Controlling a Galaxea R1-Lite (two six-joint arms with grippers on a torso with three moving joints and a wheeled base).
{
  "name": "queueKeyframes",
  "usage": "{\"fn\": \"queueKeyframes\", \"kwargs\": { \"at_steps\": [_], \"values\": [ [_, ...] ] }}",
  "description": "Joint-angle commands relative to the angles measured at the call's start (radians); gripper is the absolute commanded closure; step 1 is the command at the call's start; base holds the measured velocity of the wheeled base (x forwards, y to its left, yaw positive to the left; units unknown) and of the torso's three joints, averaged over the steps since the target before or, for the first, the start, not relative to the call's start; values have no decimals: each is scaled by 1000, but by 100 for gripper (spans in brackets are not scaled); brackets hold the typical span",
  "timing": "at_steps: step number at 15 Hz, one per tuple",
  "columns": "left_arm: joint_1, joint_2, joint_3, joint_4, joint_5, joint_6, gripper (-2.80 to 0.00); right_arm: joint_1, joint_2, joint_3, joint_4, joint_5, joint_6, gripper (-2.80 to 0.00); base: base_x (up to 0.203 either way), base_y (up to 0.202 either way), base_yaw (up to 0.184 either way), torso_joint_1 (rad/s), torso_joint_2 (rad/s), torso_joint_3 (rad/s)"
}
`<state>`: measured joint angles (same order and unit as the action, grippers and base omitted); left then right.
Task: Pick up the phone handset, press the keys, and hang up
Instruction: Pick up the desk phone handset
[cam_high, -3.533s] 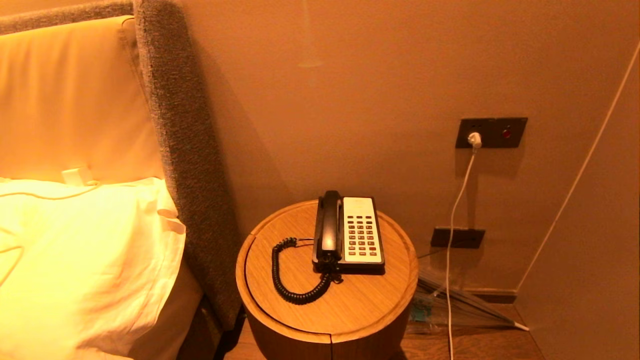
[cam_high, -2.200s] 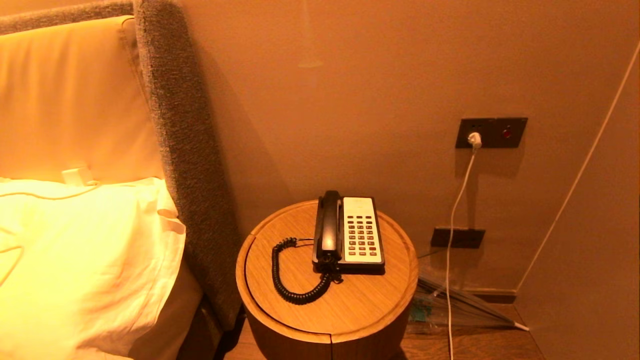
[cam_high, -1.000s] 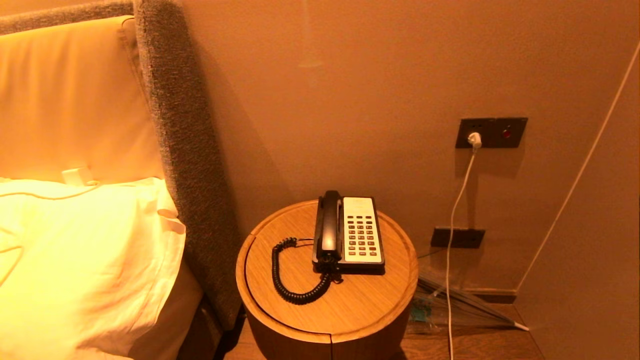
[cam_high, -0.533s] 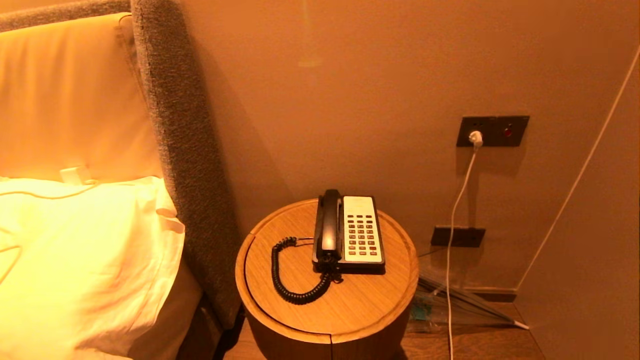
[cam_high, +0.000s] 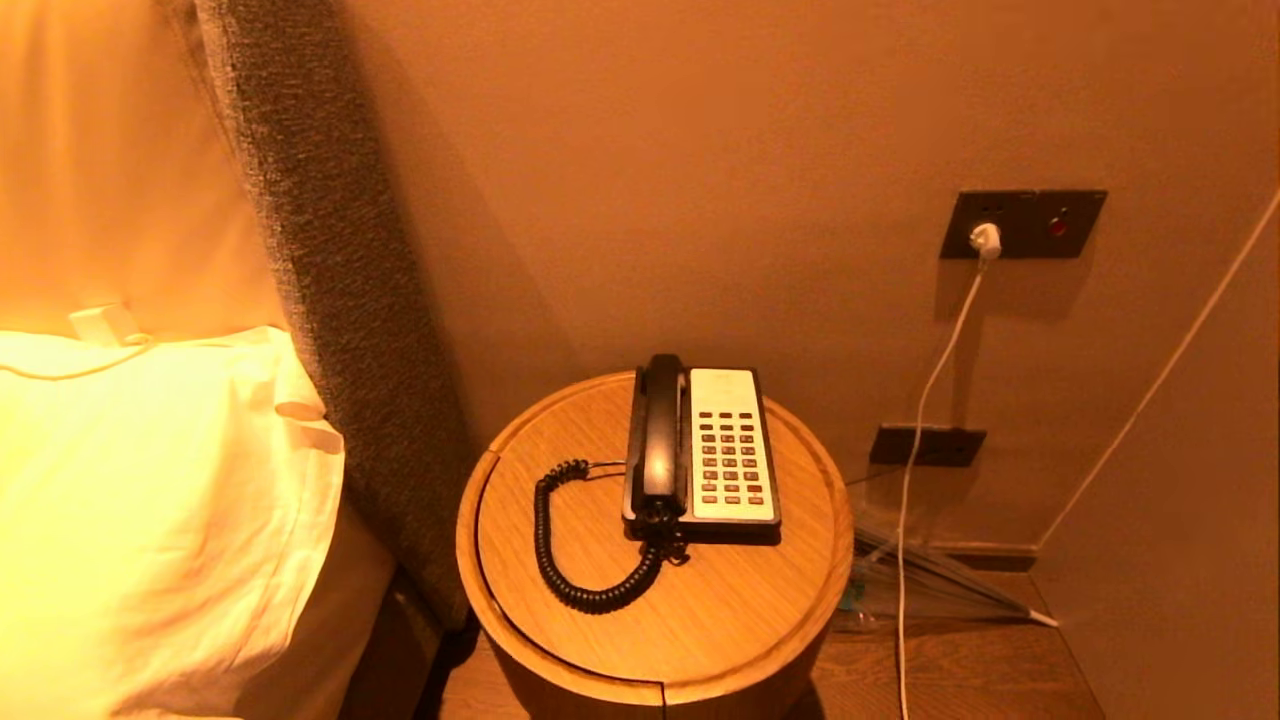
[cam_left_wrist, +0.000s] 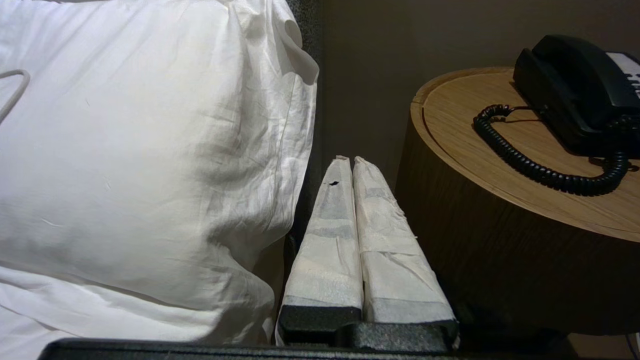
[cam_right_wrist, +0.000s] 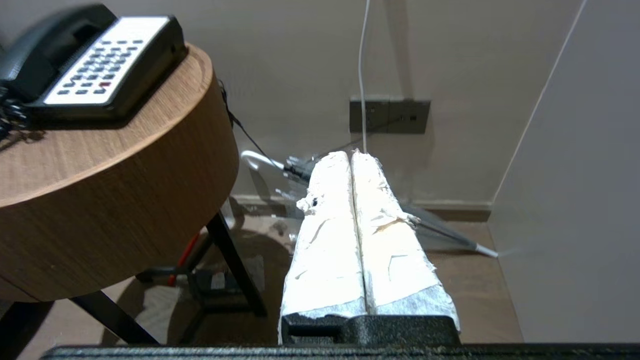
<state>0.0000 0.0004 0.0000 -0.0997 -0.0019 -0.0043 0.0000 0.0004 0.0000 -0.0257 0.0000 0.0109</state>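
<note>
Bedside scene with neither arm in the head view. The long, slim black plastic phone handset lies seated in its cradle along the left side of the black-and-white phone base, which stands toward the back of the round wooden desk; a black coiled cord loops from the handset's near end across the desk top on the left. The left tool, its two white-wrapped fingers pressed together and holding nothing, hangs low between the white pillow and the desk's side, just above the level of the top; the right tool, likewise closed and empty, hangs low on the desk's other side, near a white charging cable that drops from a dark wall socket plate.

Risks, as judged from this arrangement: no step of the task is yet begun, and both tools must open and keep clear of the desk rim, which either could strike; the coiled cord may snag or drag the light base when the handset is lifted; a wide wrapped finger may press several of the small, close-set keys at once; the right arm may catch the hanging cable.

Writing: the key markings and the panel above them are too small to read; no brand is legible.
</note>
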Motion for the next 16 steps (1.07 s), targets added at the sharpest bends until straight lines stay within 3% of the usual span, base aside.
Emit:
{"fn": "queueKeyframes", "kwargs": {
  "at_steps": [1,16],
  "values": [
    [0,0,40,-2,0,0,0,0,0,9,0,0,0,0,0,0,0,2,7,-183],
    [0,0,40,2,-1,13,0,0,0,9,0,0,0,0,0,0,0,4,2,-173]
  ]
}}
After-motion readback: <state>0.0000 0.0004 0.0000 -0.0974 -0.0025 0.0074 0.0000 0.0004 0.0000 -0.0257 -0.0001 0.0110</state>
